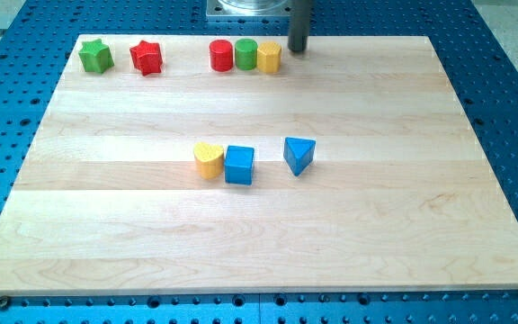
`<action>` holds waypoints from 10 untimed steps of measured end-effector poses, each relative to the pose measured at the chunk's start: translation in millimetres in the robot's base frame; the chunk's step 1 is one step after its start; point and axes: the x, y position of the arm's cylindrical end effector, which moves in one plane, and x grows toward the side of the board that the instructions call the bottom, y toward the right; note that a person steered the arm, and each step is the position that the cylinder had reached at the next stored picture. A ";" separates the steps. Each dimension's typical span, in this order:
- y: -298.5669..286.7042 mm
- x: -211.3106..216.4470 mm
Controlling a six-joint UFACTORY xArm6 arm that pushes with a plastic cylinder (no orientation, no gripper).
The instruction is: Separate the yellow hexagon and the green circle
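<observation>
Jaws: none fitted, so state cannot be told; my tip [298,50] just right of yellow hexagon [270,57] | hexagon touches green circle [246,55], red circle [221,56] beside it, table [133,207] top edge

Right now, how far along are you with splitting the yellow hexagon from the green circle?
Nothing is done yet: the yellow hexagon touches the green circle, which touches the red circle, in a row at the view's top. In hand: my tip sits just right of the hexagon. The whole separating push is left.
</observation>
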 end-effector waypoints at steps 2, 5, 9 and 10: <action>-9.3 3.0; -41.3 11.6; 44.5 31.6; 40.0 41.9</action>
